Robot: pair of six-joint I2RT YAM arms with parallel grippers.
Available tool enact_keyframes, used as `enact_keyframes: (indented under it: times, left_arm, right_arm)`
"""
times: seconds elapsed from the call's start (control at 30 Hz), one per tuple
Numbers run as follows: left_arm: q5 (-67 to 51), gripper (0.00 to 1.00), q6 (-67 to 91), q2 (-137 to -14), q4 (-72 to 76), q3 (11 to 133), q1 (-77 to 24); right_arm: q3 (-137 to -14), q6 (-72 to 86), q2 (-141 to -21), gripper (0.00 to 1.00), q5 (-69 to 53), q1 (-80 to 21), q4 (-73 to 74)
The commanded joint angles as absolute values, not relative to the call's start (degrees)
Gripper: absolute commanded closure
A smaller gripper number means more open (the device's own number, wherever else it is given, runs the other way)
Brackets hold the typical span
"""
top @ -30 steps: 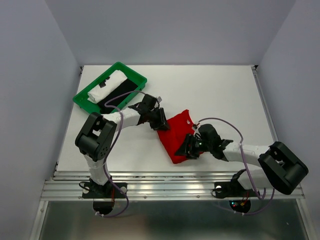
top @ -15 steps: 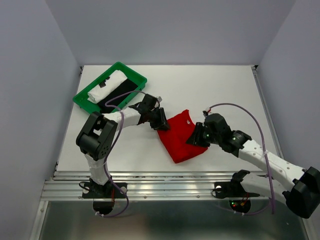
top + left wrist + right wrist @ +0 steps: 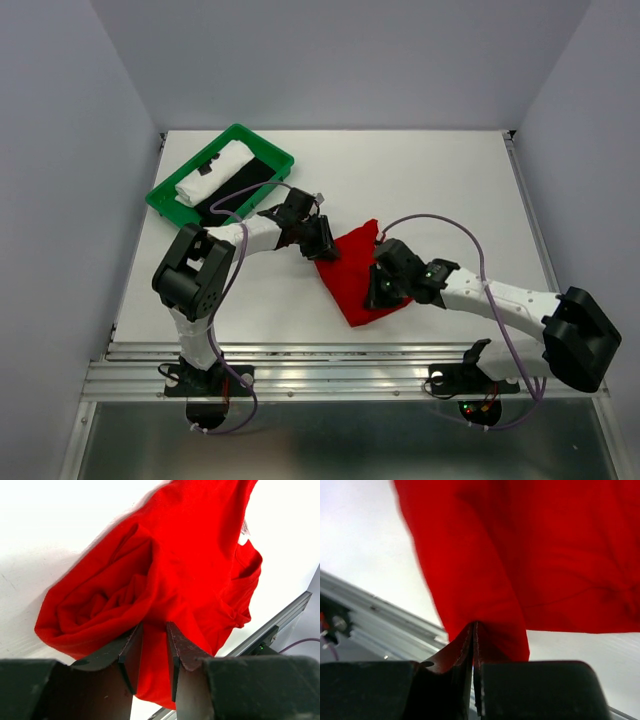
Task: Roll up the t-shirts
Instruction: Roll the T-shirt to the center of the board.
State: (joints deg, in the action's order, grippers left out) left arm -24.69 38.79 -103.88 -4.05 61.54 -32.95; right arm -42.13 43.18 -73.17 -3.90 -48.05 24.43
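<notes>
Two grippers are pinching one red t-shirt [image 3: 345, 280], which is lying bunched up on the white table [image 3: 440, 180], in the middle and closer to the near edge. Its long side is running from far to near, leaning a little to the right as it comes near, and one pointed corner is aiming at the far side. The left gripper [image 3: 322, 252] is squeezing a fold at the shirt's left edge, with red cloth between its nearly closed jaws. The right gripper [image 3: 378, 292] is biting the near edge, jaws pressed tight. The left wrist view is showing a soft curled lump of cloth. A green tray [image 3: 192, 161] is sitting well apart at the far left, holding a white rolled cloth [image 3: 215, 170].
</notes>
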Motion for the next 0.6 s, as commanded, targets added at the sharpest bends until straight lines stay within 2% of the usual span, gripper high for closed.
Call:
enact_keyframes:
  times: [0.0, 0.27, 0.57]
  left_arm:
    - [-24.08, 0.64, 36.92, -102.48, -4.65, 63.46, -33.22]
    - [-23.03, 0.64, 35.42, -101.60, -7.91, 67.23, -33.22]
    - [-20.39, 0.64, 34.72, -94.84, -11.86, 70.31, -33.22]
  right_arm:
    - [-39.56, 43.68, -73.21, 0.93, 4.39, -48.08, 24.17]
    - [-35.07, 43.24, -76.20, 0.97, 4.04, -48.08, 22.06]
    - [-43.94, 41.22, -70.23, 0.98, 4.93, -48.08, 27.77]
